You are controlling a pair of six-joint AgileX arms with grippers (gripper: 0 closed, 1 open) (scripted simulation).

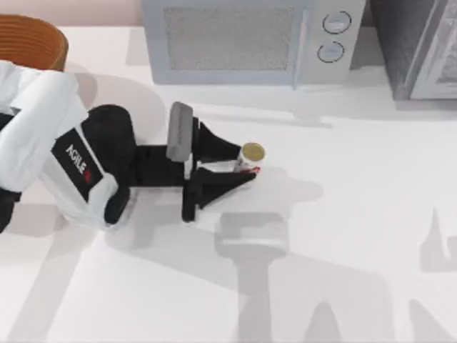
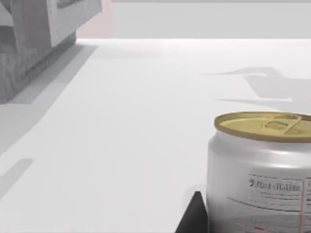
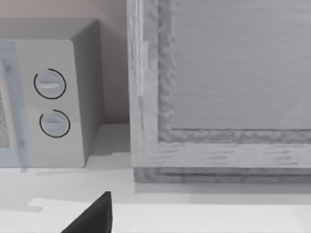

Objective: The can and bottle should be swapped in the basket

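Closing in on the can (image 1: 251,154) at frame centre on the table (image 1: 343,214) — left claw (image 1: 246,163) spread, fingers either side, not yet pinching. Basket (image 1: 32,39) sits upper left, well apart. I judge the swap barely begun — no bottle seen. Right claw (image 3: 92,216): can't tell.

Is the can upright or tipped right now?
Upright: the can stands on the table, gold top facing up, between the left tool's fingers.
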